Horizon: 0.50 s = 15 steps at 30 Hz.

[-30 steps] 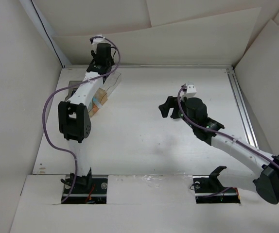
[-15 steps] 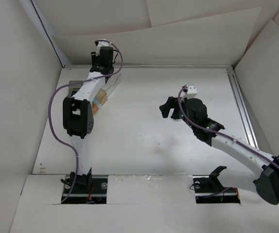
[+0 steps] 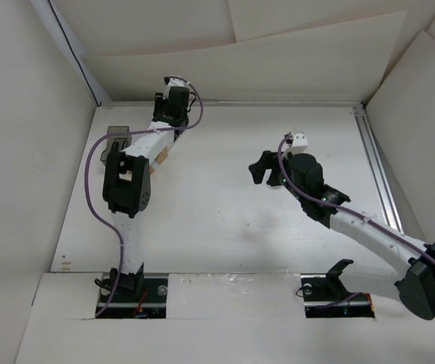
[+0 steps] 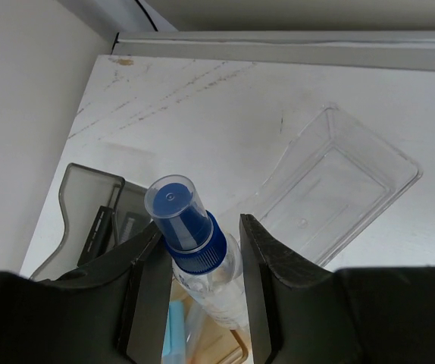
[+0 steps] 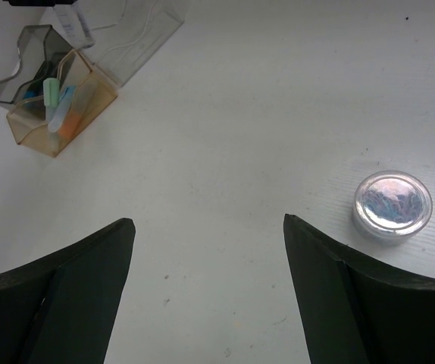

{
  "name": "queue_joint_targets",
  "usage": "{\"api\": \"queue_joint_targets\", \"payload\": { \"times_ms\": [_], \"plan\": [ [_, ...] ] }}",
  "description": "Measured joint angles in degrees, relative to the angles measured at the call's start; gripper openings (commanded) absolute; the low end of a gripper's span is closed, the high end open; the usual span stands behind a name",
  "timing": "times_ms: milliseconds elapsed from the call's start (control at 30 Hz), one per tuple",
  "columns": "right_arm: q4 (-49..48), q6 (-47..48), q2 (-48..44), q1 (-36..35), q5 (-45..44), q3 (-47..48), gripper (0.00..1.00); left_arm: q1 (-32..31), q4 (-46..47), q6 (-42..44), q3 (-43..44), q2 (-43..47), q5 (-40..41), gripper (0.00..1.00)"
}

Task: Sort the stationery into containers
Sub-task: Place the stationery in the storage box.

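Two fingers of my left gripper [image 4: 200,254] are clamping the bottle [image 4: 189,231] around its neck, under the blue cap. It is hanging just short of the clear bin [image 4: 339,189], on the side where the grey bin [image 4: 81,201] is standing. I am gripping a slick, round neck, so I am worrying about the bottle swinging or slipping free, or landing on the clear bin's rim and tipping out. My right gripper [image 5: 208,221] is hovering well apart from the clear bin, fingers spread wide, gripping nothing.

White table [image 3: 225,220] boxed in by cream walls [image 3: 20,152], metal rail [image 3: 376,167] at right.
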<state>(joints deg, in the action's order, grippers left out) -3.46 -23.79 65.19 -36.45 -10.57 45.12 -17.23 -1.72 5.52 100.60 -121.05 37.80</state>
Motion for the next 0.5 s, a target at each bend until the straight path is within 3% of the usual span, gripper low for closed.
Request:
{"api": "queue_joint_targets", "payload": {
  "times_ms": [500],
  "plan": [
    [0.02, 0.00, 0.00, 0.00, 0.02, 0.00, 0.85, 0.20, 2.86, 0.24, -2.38, -0.09, 0.02, 0.18]
  ]
}}
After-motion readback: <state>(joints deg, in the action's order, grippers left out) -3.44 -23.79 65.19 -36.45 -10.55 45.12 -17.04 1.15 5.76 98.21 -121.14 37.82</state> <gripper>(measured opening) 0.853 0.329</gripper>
